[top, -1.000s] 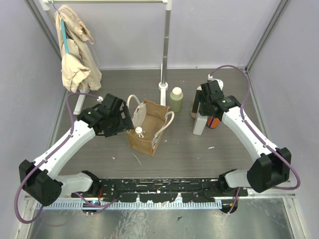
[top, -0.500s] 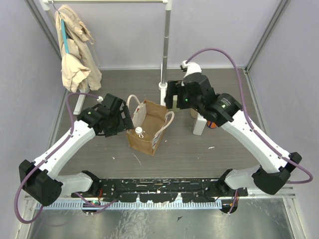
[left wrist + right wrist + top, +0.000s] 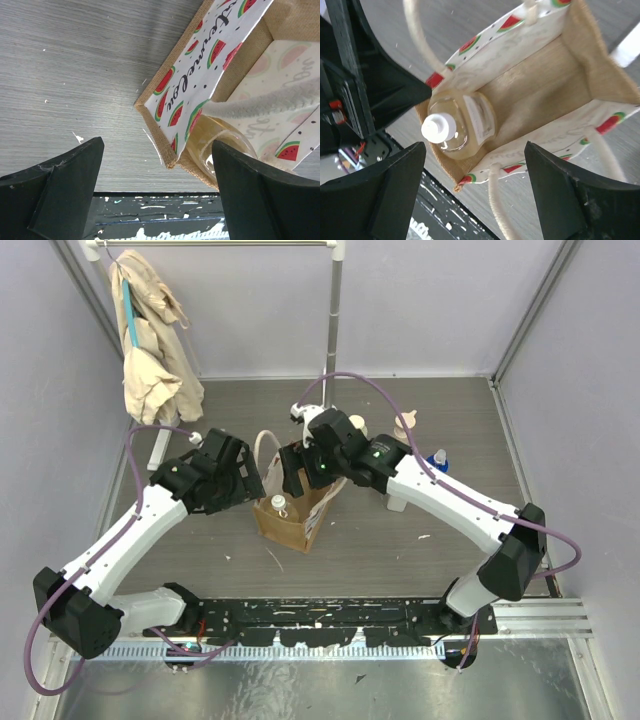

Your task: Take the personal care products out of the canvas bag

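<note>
The canvas bag (image 3: 296, 525) stands upright at mid table, its watermelon-print lining showing in both wrist views (image 3: 185, 90) (image 3: 545, 80). A small amber white-capped bottle (image 3: 462, 125) stands inside at its near-left corner, also visible in the top view (image 3: 279, 505) and left wrist view (image 3: 220, 145). My right gripper (image 3: 300, 472) (image 3: 474, 146) is open and empty, hovering over the bag's mouth. My left gripper (image 3: 250, 480) (image 3: 156, 145) is open beside the bag's left corner. The tan pump-top (image 3: 405, 424), blue-capped (image 3: 438, 457) and white (image 3: 397, 503) bottles stand to the right; the olive one is mostly hidden.
A garment rack with a beige cloth (image 3: 150, 340) stands at the back left; its pole (image 3: 332, 340) and base stand just behind the bag. A black rail (image 3: 320, 622) runs along the near edge. Walls close in both sides.
My right arm has swung left from the bottles at the right and now hangs over the bag, gripper open. The left arm has hardly moved.
</note>
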Tool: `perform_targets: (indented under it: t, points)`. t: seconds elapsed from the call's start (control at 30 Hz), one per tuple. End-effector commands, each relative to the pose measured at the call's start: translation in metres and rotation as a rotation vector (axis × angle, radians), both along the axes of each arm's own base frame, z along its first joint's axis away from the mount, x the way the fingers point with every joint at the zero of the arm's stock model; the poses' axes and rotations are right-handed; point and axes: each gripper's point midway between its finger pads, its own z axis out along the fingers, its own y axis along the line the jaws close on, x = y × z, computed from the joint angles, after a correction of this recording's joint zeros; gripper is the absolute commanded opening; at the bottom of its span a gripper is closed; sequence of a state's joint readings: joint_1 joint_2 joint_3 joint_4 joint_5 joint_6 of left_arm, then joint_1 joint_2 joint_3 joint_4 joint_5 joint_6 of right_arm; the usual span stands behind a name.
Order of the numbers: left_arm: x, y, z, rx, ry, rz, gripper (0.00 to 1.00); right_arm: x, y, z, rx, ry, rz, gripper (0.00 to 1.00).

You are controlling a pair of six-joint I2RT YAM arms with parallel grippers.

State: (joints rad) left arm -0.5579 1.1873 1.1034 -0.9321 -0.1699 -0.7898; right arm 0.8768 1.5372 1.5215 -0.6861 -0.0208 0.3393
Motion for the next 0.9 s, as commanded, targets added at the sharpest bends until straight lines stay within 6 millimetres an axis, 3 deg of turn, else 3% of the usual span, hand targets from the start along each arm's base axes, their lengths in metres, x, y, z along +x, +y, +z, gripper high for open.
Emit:
perform_targets:
  t: [0.0, 0.2, 0.4, 0.73, 0.87]
  points:
    - [0.006, 0.004, 0.014, 0.016, -0.037, 0.007, 0.97, -0.012, 0.023, 0.007, 0.088, -0.03, 0.134, 0.86]
    - [0.005, 0.006, 0.012, 0.028, -0.029, 0.013, 0.97, -0.029, 0.039, -0.02, 0.083, -0.002, 0.223, 0.86]
    - [0.004, 0.009, 0.013, 0.037, -0.03, 0.013, 0.97, -0.031, 0.054, -0.044, 0.033, 0.008, 0.251, 0.86]
    - [0.003, 0.012, 0.014, 0.055, -0.031, 0.01, 0.98, -0.012, 0.053, -0.076, -0.066, -0.005, 0.178, 0.83]
    - [0.001, 0.013, 0.013, 0.058, -0.025, 0.009, 0.98, -0.013, 0.053, -0.074, -0.062, -0.006, 0.186, 0.83]
